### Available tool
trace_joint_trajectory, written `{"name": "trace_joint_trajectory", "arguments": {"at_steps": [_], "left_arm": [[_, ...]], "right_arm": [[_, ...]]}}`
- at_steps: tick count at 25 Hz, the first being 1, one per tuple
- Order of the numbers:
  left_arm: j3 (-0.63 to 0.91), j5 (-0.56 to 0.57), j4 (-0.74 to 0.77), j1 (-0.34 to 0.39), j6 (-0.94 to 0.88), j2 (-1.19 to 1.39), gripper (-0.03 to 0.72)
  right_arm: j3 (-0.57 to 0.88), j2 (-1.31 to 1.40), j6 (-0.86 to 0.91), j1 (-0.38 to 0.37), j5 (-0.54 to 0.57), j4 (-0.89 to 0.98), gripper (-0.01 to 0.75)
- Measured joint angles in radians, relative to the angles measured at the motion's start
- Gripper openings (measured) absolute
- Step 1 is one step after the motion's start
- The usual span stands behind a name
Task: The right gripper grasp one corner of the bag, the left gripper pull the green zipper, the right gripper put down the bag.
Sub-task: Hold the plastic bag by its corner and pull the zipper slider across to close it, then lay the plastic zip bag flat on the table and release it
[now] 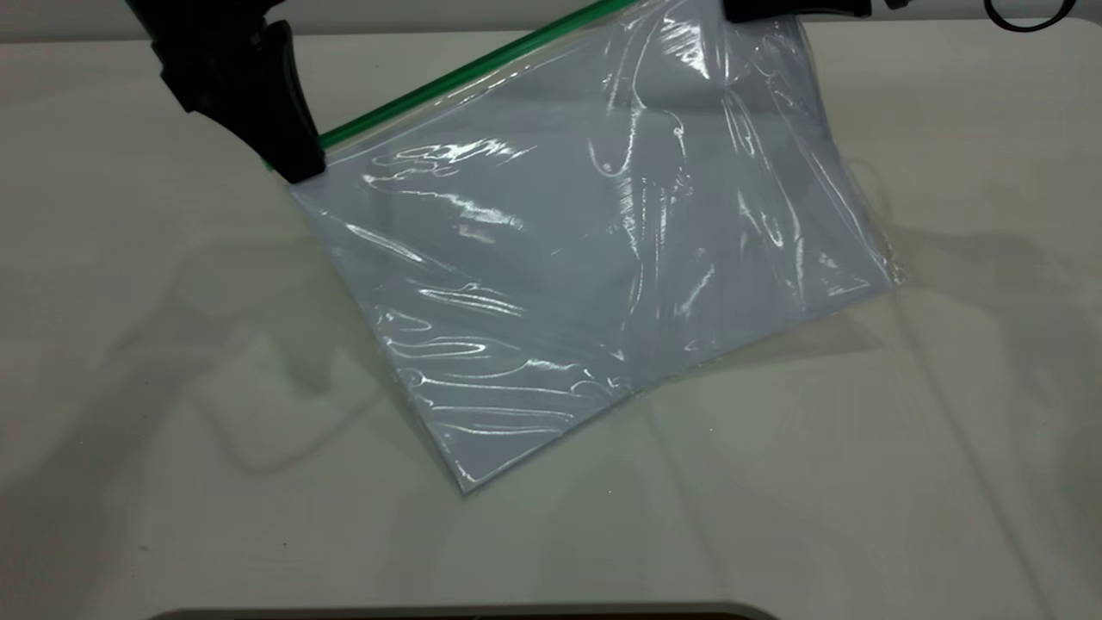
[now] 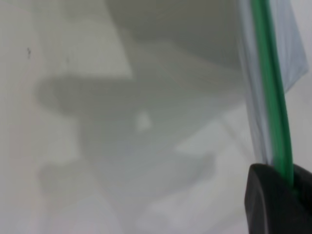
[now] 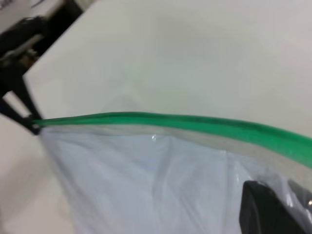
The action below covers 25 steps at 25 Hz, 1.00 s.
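Bag (image 1: 594, 284) lifted over the worktop (image 1: 172, 387)
We see the left claw (image 1: 297, 164) clenched on the zipper (image 1: 448, 82) end, the right claw (image 1: 775, 13) gripping the bag's opposite corner.

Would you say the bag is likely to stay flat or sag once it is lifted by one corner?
The bag probably sags: it hangs crinkled from the right gripper, its low corner near the table. Its glossy film looks slippery. The green zipper, pinched by the left gripper, seems stiffer.

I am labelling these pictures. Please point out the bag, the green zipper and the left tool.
bag (image 1: 560, 275), exterior view, middle of the clear panel.
green zipper (image 1: 465, 76), exterior view, mid strip.
left tool (image 1: 293, 146), exterior view, black tip at the zipper's end.
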Motion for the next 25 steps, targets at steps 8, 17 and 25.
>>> {"name": "trace_joint_trajectory", "arguments": {"at_steps": [8, 17, 25], "left_arm": [[0.0, -0.007, -0.002, 0.0, -0.004, 0.0, 0.045], [0.004, -0.017, -0.02, 0.003, -0.004, 0.0, 0.142], [0.006, -0.152, -0.13, 0.004, -0.1, 0.003, 0.481]], "right_arm": [[0.0, 0.0, 0.005, 0.0, -0.044, 0.013, 0.044], [0.0, 0.0, 0.005, -0.02, -0.183, 0.049, 0.282], [-0.003, -0.003, 0.047, -0.033, -0.268, 0.071, 0.585]]}}
